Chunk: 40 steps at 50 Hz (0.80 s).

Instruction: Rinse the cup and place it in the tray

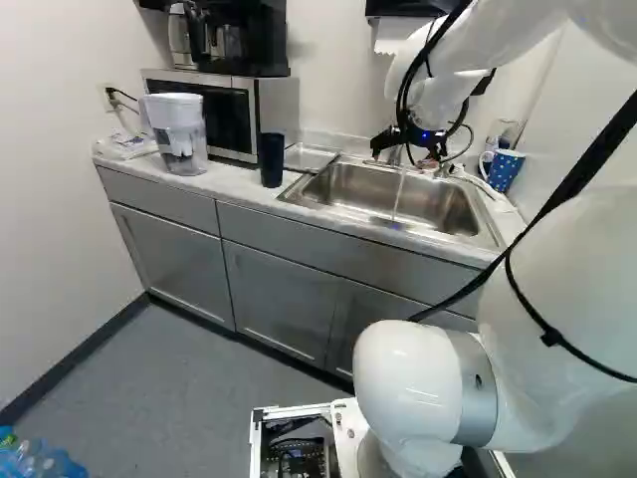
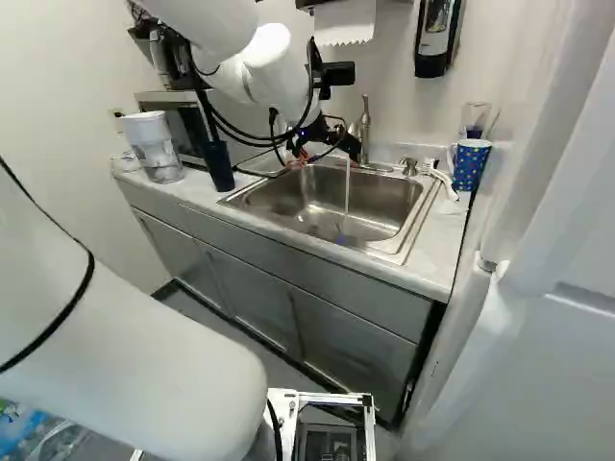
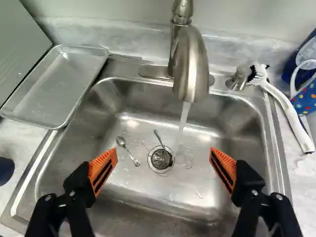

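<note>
Well, the counter [image 1: 227, 181] holds 1 tray [image 3: 54, 91] beside the sink [image 3: 148, 195].

Counter [image 1: 235, 179] holds 1 plastic bag [image 1: 124, 146], 1 pitcher [image 1: 181, 139], 1 microwave [image 1: 274, 105], 1 dark cup [image 1: 272, 161]; metal tray [image 3: 59, 84] beside inset sink [image 3: 197, 185]; 2 spoons [image 3: 129, 152] near drain; white brush [image 3: 287, 107] across sink from tray, 1 spotted mug [image 2: 470, 165] just beside brush.

Tray [image 3: 61, 89] lies left of sink [image 3: 148, 197], faucet [image 3: 191, 64] behind.
</note>
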Tool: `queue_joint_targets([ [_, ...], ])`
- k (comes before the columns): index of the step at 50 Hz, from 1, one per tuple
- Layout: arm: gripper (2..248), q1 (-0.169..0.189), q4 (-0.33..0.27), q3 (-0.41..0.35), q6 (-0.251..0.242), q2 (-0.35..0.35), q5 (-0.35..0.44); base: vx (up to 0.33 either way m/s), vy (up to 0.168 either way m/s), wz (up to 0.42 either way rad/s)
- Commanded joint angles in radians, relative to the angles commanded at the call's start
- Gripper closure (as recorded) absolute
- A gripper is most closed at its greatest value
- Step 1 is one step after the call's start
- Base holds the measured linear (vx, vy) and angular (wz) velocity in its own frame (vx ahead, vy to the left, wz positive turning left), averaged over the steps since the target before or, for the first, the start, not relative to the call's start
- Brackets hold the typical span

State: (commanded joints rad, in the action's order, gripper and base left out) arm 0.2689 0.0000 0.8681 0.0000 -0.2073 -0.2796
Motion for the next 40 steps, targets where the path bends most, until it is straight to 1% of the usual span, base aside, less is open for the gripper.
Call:
queue_joint_targets([
  [19, 3, -0.073, 0.000, 0.025, 0.000, 0.027, 0.000, 0.000, 0.000, 0.000],
  [40, 3, -0.152, 0.000, 0.074, 0.000, 0.035, 0.000, 0.000, 0.000, 0.000],
])
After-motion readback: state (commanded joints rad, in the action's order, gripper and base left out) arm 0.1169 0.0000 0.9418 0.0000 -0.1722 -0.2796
